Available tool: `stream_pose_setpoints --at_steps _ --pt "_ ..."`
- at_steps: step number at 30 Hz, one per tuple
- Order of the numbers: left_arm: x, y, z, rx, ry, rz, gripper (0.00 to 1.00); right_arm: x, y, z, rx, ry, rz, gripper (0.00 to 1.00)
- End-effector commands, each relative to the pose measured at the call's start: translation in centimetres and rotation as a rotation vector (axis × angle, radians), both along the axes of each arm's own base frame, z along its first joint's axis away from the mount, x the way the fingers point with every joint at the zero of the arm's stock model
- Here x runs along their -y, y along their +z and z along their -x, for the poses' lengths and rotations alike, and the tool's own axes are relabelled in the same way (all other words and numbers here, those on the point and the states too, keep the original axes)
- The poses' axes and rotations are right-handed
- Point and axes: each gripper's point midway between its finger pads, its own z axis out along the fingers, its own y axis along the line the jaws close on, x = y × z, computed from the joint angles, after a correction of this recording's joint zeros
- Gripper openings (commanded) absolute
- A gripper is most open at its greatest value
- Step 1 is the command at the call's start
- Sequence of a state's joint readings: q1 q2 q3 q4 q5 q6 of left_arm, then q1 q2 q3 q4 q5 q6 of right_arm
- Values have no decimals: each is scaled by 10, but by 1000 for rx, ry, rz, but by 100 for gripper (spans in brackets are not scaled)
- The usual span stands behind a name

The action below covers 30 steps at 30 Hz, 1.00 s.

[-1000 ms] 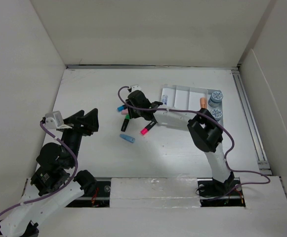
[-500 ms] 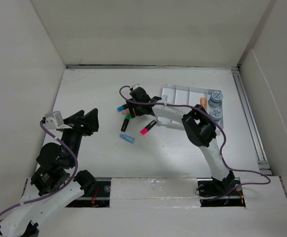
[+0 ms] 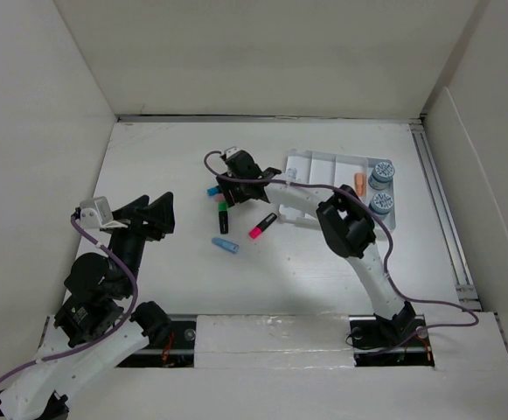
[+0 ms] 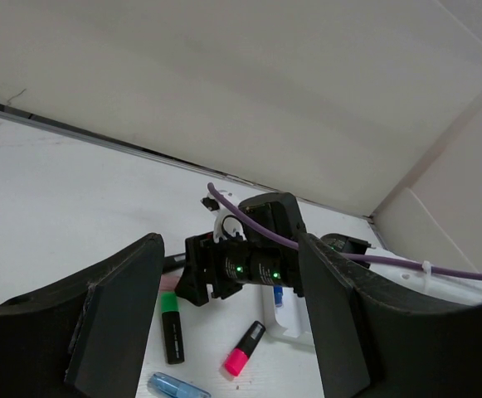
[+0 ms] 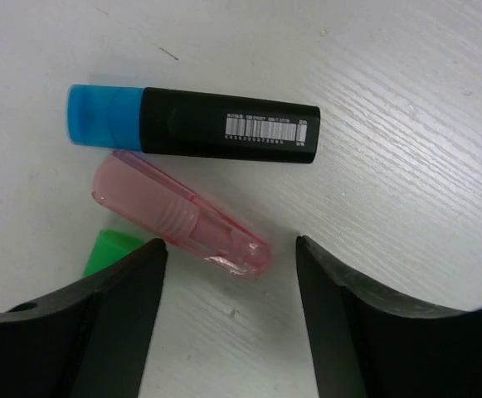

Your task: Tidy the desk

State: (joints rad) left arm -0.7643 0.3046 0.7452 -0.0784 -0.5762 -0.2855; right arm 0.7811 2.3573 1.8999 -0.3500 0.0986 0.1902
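Three black highlighters, two loose pens, left tool and right tool spread, grasping nothing

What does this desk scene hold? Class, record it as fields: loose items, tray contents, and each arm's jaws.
surface: desk
loose items: blue-capped marker, pink pen, green marker, pink marker, blue pen
tray contents: orange item; two jars at its right end
right jaws: open, above the pink pen, holding nothing
left jaws: open, raised off the desk, holding nothing
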Motion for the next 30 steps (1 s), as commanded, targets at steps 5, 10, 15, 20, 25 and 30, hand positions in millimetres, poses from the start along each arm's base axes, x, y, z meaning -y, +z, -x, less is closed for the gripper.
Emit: stream_pose_setpoints --at_steps 5,10,15,20,25,30 --pt "0 6 -1 26 3 14 61 -25 -2 11 -13 83 -27 52" --pt "1 5 -2 22 0 8 61 -28 -6 17 -25 96 -25 55" --pt "1 5 -2 21 3 10 61 -26 -2 34 -41 117 10 28" --pt "1 6 -1 27 -3 13 61 -13 6 40 -22 96 8 40" --pt "2 7 0 28 -11 13 61 -4 19 15 28 42 41 74" --pt "0 9 2 34 -10 21 61 -13 15 5 16 66 47 74"
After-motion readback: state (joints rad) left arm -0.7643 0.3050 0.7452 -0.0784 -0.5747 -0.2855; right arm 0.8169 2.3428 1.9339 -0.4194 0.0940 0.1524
